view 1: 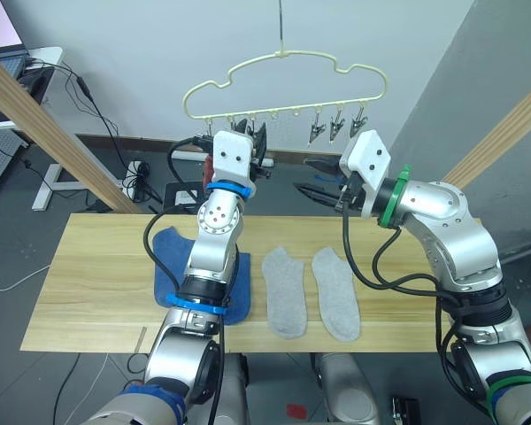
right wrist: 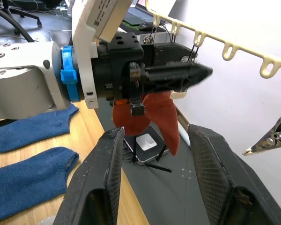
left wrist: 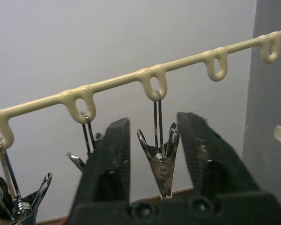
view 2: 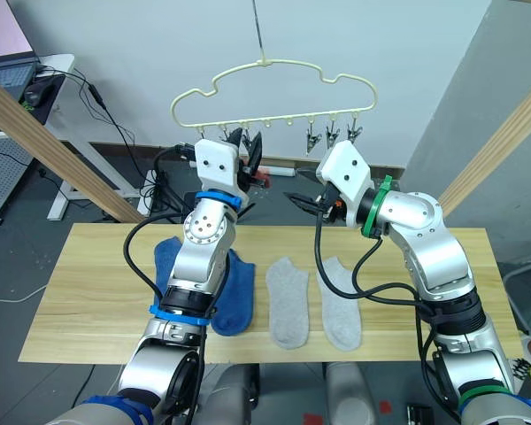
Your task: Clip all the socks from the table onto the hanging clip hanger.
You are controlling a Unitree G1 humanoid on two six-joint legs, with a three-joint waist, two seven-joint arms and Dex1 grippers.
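From the head camera, the pale yellow-green wavy wire clip hanger [view 1: 288, 87] hangs above the far edge of the long light wooden plank table [view 1: 97, 283]. 2 blue knit ankle socks [view 1: 173, 257] lie left of centre on the table, and 2 light grey knit ankle socks [view 1: 285, 290] lie side by side to their right. The left gripper [view 1: 258, 142] is raised to the hanger's left clips; the right gripper [view 1: 323, 188] hovers right of it.

In the left wrist view, the left gripper [left wrist: 154, 140] is closing, its black fingers [left wrist: 110, 164] either side of a small silver metal clip [left wrist: 160, 161].

In the right wrist view, the right gripper [right wrist: 154, 140] is spread, grasping nothing, facing a rust red knit sock [right wrist: 152, 117] hanging beneath the left gripper [right wrist: 196, 72].
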